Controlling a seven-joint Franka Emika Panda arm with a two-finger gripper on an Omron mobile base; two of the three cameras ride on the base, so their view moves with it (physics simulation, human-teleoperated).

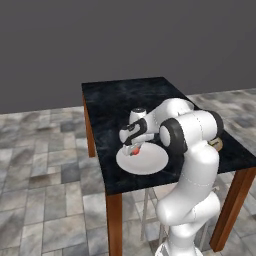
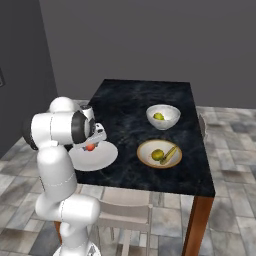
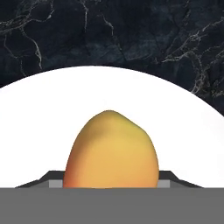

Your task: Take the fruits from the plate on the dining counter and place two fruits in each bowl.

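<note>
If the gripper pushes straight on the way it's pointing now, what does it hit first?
The gripper already has the red-orange fruit between its fingers; directly beyond it lies the white plate, so probably the plate.

My gripper [image 1: 134,148] is down over the plate [image 1: 150,161] near the front-left edge of the dining counter [image 1: 115,100], fingers either side of the red-orange fruit [image 1: 134,151]. Can't tell contact from here. My arm blocks the counter's right side.

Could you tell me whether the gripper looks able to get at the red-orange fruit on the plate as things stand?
Probably yes: the gripper is down over the plate, its fingertips flanking the red-orange fruit, with nothing between them.
</note>
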